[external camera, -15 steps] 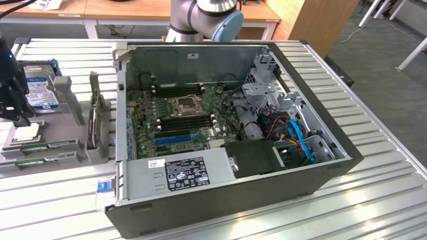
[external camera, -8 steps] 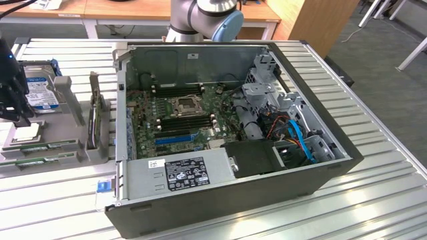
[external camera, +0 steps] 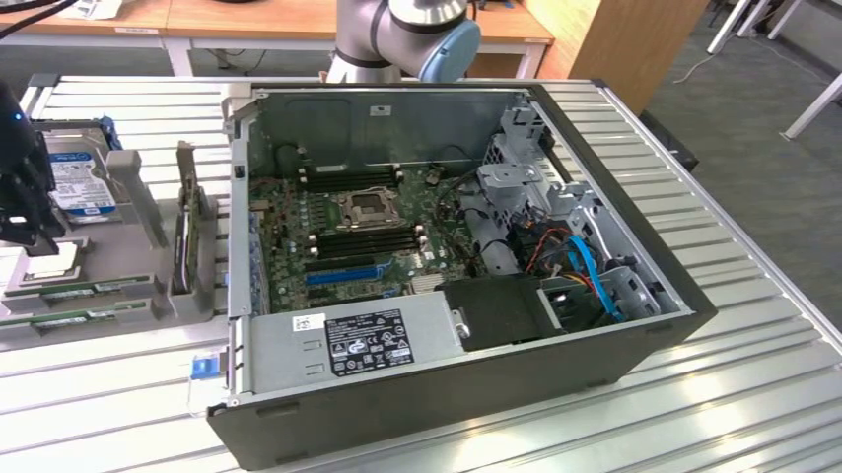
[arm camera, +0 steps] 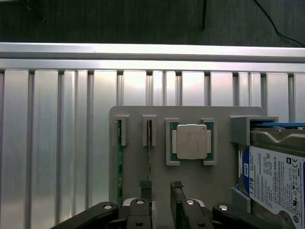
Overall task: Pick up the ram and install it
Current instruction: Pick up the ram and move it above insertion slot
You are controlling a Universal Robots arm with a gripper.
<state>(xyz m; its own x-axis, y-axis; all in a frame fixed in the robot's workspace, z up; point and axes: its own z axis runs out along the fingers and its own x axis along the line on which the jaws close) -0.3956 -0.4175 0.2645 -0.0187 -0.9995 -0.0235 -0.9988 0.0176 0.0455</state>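
Two ram sticks stand on edge in slots of a grey holder (arm camera: 138, 119): one ram stick (arm camera: 118, 164) shows its green edge, the other ram stick (arm camera: 149, 152) is thinner and darker. In the exterior view they lie as green strips (external camera: 86, 289) at the far left. My gripper (arm camera: 161, 190) hovers over the holder, open, holding nothing. One fingertip (arm camera: 145, 187) sits right by the darker stick's end. In the exterior view the gripper (external camera: 30, 232) hangs at the left edge, above the holder.
A processor chip (arm camera: 191, 141) and a hard drive (arm camera: 274, 176) with a blue-and-white label share the holder. An open computer case (external camera: 632, 345) fills the table's middle, its motherboard (external camera: 349, 222) with dark memory slots exposed. A dark card (external camera: 188, 236) stands upright beside the case.
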